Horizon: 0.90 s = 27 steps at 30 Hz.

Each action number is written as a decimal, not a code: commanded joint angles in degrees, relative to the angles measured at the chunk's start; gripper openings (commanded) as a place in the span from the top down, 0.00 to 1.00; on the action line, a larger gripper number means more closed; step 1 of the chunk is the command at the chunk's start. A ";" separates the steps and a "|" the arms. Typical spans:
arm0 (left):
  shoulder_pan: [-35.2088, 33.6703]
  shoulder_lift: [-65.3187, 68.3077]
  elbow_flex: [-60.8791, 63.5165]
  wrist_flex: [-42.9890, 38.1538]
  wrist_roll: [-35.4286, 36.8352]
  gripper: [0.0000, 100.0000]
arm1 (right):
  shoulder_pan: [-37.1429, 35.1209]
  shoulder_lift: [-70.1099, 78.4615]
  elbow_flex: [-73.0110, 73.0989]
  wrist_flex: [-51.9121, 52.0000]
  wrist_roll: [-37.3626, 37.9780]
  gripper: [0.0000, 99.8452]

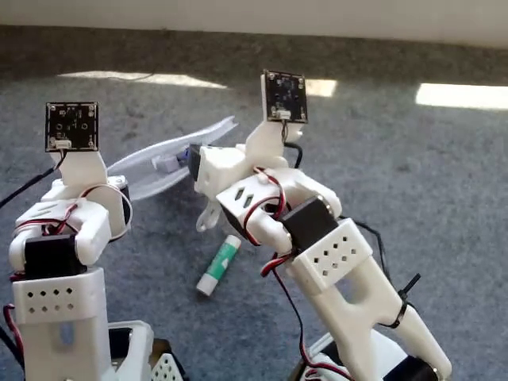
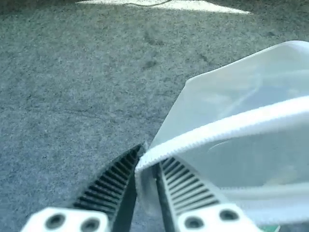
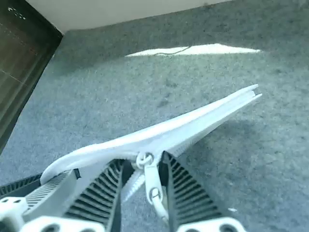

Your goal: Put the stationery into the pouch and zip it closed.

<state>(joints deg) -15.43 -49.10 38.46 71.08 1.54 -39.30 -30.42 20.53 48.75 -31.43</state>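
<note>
Two claws on one translucent white plastic pouch (image 1: 159,163), held off the grey carpeted table (image 1: 413,182) at least at its free end, judging by the shadow below it. Clamped together on the ribbed zipper band (image 2: 227,128) at one end of the pouch: the left claw (image 2: 147,159). Closed on the small pale zipper pull (image 3: 149,179) further along the same band: the right claw (image 3: 145,162), with the tab hanging between its jaws. Outside the pouch, on the table in front of it and well apart from it: a green and white glue stick (image 1: 219,265). Through the pouch wall, something small and bluish, not clear what.

Probably the zipper step, but not all stationery inside yet. Possible troubles from here:
- Sliding the pull toward closed now would shut the glue stick out of the pouch.
- Pulling hard against the thin hold of the left claw could drag the band out, leaving the pouch to swing or drop.
- Pulling at an angle to the band could jam the slider or let the thin tab slip free.
</note>
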 commanded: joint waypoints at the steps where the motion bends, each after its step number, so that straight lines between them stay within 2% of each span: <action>1: 0.84 2.86 0.84 1.32 -0.70 0.99 | 0.75 4.26 -0.84 -2.42 0.35 0.99; 3: 0.84 2.86 1.27 1.05 -0.70 1.00 | 0.66 5.67 -1.19 -0.40 0.53 0.97; 7: 0.84 2.86 1.36 0.97 -0.70 1.00 | -3.03 5.76 -7.34 7.52 0.35 0.79; 9: 0.84 2.86 1.36 0.88 -0.53 1.00 | -4.70 5.76 -10.86 10.51 0.26 0.74; 20: 0.84 2.86 1.36 0.88 -0.35 1.00 | -10.24 5.32 -18.51 18.24 0.35 0.72; 27: 0.84 2.86 1.36 0.88 -0.35 1.00 | -13.41 5.32 -22.99 25.80 0.53 0.58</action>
<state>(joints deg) -15.78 -49.10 38.99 71.78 1.19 -51.69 -24.18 1.63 72.75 -31.43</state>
